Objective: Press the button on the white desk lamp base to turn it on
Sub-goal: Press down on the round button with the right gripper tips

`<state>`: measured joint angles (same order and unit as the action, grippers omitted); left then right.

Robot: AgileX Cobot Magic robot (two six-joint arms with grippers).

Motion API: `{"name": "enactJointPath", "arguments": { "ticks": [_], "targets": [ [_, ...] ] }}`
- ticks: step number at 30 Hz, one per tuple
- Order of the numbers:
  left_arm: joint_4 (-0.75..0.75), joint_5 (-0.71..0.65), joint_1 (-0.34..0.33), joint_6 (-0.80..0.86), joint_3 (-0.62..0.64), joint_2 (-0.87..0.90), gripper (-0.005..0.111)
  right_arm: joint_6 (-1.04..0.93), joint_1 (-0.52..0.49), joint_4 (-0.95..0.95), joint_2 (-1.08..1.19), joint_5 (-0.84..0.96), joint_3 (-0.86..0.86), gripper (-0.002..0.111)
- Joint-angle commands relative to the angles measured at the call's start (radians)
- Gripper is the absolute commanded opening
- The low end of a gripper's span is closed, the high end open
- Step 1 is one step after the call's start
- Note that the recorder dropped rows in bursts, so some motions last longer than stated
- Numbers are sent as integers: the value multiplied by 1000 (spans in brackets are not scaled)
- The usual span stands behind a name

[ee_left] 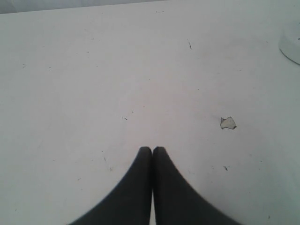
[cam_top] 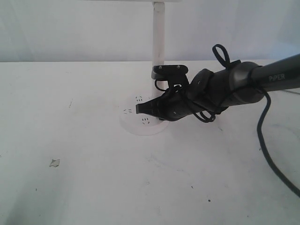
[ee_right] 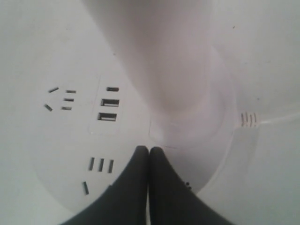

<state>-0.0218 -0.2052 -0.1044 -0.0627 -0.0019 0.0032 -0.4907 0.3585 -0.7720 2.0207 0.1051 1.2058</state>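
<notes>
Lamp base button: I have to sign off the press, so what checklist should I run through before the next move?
1. Right claw shut for a poke: ok.
2. Right claw over the white desk lamp base: ok.
3. Button in sight at its tip: cannot tell, no view shows it.
4. Tip off the USB slots: ok, they lie to one side.
5. Left claw shut, over bare table away from the base: ok.
</notes>
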Motion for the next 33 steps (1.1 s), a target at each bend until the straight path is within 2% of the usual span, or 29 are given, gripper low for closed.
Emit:
{"name": "enactJointPath", "arguments": {
  "ticks": [1, 33],
  "targets": [
    [0, 3, 8, 0, 2, -3, 0, -9, 1, 11, -2, 5, 2, 0],
    [0, 3, 8, 0, 2, -3, 0, -9, 1, 60, -2, 12, 0, 0]
  ]
}}
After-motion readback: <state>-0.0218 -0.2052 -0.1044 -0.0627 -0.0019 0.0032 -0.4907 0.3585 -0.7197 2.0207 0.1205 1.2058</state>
